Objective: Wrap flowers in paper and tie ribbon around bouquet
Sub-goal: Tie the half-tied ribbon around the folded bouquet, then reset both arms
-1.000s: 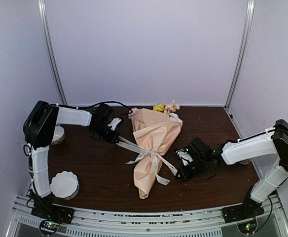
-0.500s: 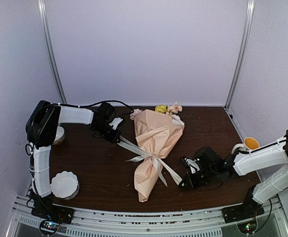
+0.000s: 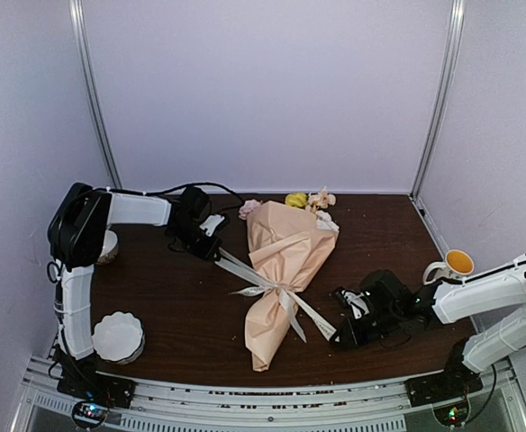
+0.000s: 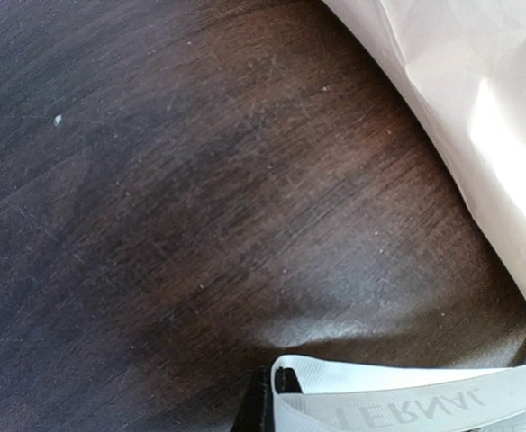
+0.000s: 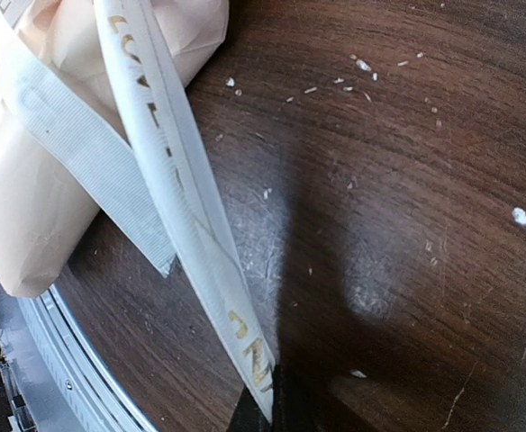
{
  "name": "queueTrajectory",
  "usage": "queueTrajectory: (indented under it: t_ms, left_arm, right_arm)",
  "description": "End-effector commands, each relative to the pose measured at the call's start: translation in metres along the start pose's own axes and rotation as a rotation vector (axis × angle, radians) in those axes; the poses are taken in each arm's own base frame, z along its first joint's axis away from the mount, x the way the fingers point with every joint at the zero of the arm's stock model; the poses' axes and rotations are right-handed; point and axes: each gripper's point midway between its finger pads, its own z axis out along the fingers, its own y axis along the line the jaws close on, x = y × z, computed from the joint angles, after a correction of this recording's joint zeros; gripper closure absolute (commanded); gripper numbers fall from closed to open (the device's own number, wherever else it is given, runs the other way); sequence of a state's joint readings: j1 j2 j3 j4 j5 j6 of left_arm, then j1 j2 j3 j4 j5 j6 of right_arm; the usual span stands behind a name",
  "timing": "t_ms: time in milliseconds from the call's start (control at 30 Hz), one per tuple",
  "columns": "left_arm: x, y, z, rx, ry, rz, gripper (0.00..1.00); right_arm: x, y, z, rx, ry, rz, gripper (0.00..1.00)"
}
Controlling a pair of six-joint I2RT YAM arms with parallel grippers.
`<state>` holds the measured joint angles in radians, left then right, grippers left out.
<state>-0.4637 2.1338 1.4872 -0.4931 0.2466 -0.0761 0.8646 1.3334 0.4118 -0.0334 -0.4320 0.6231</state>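
Note:
The bouquet (image 3: pixel 281 256), a peach-pink paper (image 5: pixel 24 207) cone, lies on the dark table with its narrow tail toward the near edge. The flowers (image 3: pixel 299 200) show as yellow and pink blossoms at its far end. The cream ribbon (image 3: pixel 276 290) is knotted around the cone's waist and both bow loops are pulled taut. My left gripper (image 3: pixel 216 255) is shut on the left loop, which the left wrist view shows as a printed ribbon (image 4: pixel 407 400) looped at my gripper (image 4: pixel 276 396). My right gripper (image 3: pixel 337 340) is shut on the right loop, the ribbon (image 5: pixel 168 180) running into my gripper (image 5: pixel 276 405).
A white scalloped bowl (image 3: pixel 117 336) sits near the left arm's base, and a small cup (image 3: pixel 108 245) stands behind that arm. A mug (image 3: pixel 452 265) with yellow inside stands at the right edge. Crumbs dot the table (image 5: pixel 407 180).
My right arm has drawn back toward the near right, pulling its ribbon loop straight and uncovering the mug. The bouquet has shifted slightly. The left gripper has stayed put.

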Motion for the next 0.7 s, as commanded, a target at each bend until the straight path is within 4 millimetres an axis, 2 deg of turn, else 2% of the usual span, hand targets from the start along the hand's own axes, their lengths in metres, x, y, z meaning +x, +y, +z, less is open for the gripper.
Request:
queueTrajectory:
  t_ms: [0,67,133,233,300,367,400,433,467,500,533,567,667]
  left_arm:
    - [0.008,0.035,-0.002,-0.088,-0.006,-0.043,1.0]
    - [0.008,0.029,-0.002,-0.053,-0.018,-0.041,1.0]
    - [0.005,0.013,-0.009,-0.006,-0.055,-0.02,1.0]
    - [0.012,-0.021,-0.022,0.036,-0.084,0.036,1.0]
    - [0.023,-0.046,-0.033,0.057,-0.084,0.076,0.96]
    - [0.047,-0.057,-0.035,0.062,-0.05,0.079,0.93]
    - [0.057,-0.062,-0.035,0.073,-0.038,0.076,0.91]
    - [0.064,-0.067,-0.036,0.086,-0.029,0.078,0.86]
    - [0.069,-0.071,-0.038,0.096,-0.021,0.088,0.74]
    - [0.072,-0.076,-0.043,0.101,-0.015,0.097,0.51]
    - [0.071,-0.081,-0.052,0.112,-0.02,0.104,0.09]
    - [0.067,-0.087,-0.064,0.126,-0.037,0.111,0.03]
    - [0.049,-0.106,-0.113,0.179,-0.118,0.133,0.02]
  right_arm:
    - [0.061,-0.027,-0.005,0.076,0.205,0.065,1.0]
    - [0.053,-0.023,-0.005,0.072,0.196,0.046,1.0]
    - [0.033,-0.018,-0.008,0.074,0.17,0.019,1.0]
    - [-0.02,-0.02,-0.022,0.135,0.071,-0.017,1.0]
    - [-0.061,-0.032,-0.039,0.198,-0.017,-0.013,1.0]
    - [-0.092,-0.045,-0.053,0.255,-0.094,-0.009,1.0]
    - [-0.102,-0.048,-0.057,0.27,-0.11,-0.019,1.0]
    - [-0.107,-0.049,-0.057,0.271,-0.107,-0.031,0.88]
    - [-0.106,-0.048,-0.059,0.279,-0.079,-0.042,0.62]
    - [-0.107,-0.046,-0.063,0.29,-0.058,-0.06,0.22]
    - [-0.112,-0.044,-0.073,0.312,-0.067,-0.075,0.03]
    - [-0.117,-0.041,-0.088,0.341,-0.091,-0.095,0.0]
    - [-0.148,-0.026,-0.158,0.414,-0.294,-0.143,0.0]
